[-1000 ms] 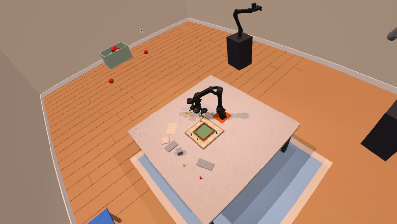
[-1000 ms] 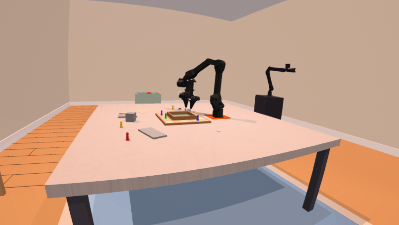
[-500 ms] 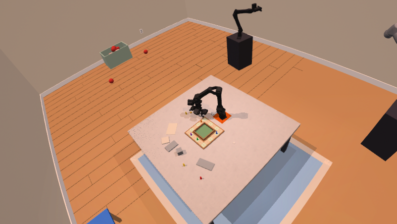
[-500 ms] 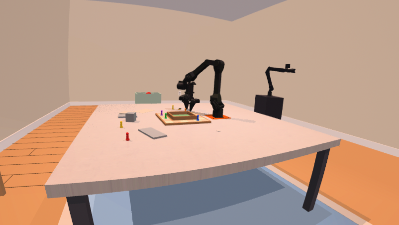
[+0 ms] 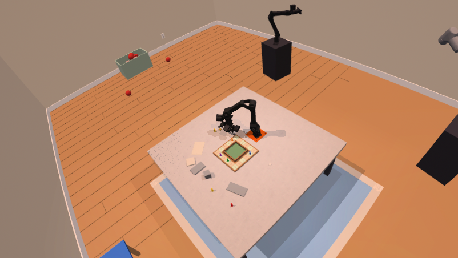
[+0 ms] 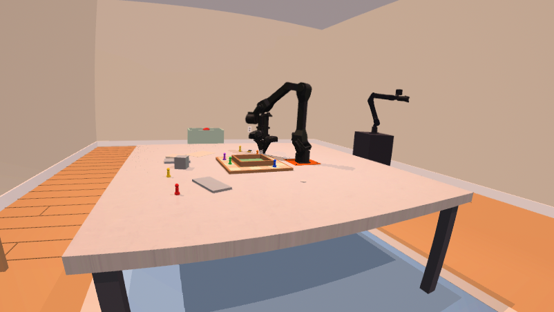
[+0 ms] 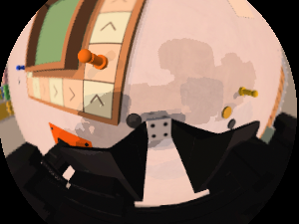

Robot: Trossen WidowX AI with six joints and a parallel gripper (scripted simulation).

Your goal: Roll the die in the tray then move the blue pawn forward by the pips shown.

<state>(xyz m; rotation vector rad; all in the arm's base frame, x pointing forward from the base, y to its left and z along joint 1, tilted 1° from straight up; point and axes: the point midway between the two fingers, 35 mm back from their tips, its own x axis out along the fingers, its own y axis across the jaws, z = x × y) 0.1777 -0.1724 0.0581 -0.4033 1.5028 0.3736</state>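
Gripper (image 7: pixel 158 135): lowered to the worktop (image 6: pixel 310 201) just off the far side of the board (image 6: pixel 253 166), pointing straight down from the arched arm (image 6: pixel 284 94).
Fingers: clenched on the die (image 7: pixel 157 127), one dark pad on each side of it in the wrist view.
Die: small grey cube at the fingertips, resting on or just above the worktop beside the board's outer edge, towards the worktop's far edge; no long axis, a cube; face towards the wrist camera showing four dark pips, two by two; hidden behind the gripper in the top and exterior views.
Tray (image 5: pixel 235 150): green-floored, brown-walled square in the middle of the board, sides parallel to the board's sides.
Board: square with arrow tiles round its rim, set parallel to the worktop's edges in the top view, near the worktop's middle and next to the orange base plate (image 5: pixel 256 134).
Blue pawn (image 6: pixel 274 163): upright on the board's rim track, on the side nearest the arm's base.
Orange pawn (image 7: pixel 93 59): in the wrist view lying across a tile on the board's rim, round head towards the tray wall; upright or tipped cannot be told.
Green pawn (image 6: pixel 230 160), purple pawn (image 6: pixel 224 156): upright on the board's left rim in the exterior view.
Off-board pieces: yellow pawn (image 6: pixel 168 172) and red pawn (image 6: pixel 177 189) upright towards the worktop's left edge in that view; grey slab (image 6: pixel 211 184) flat near them.
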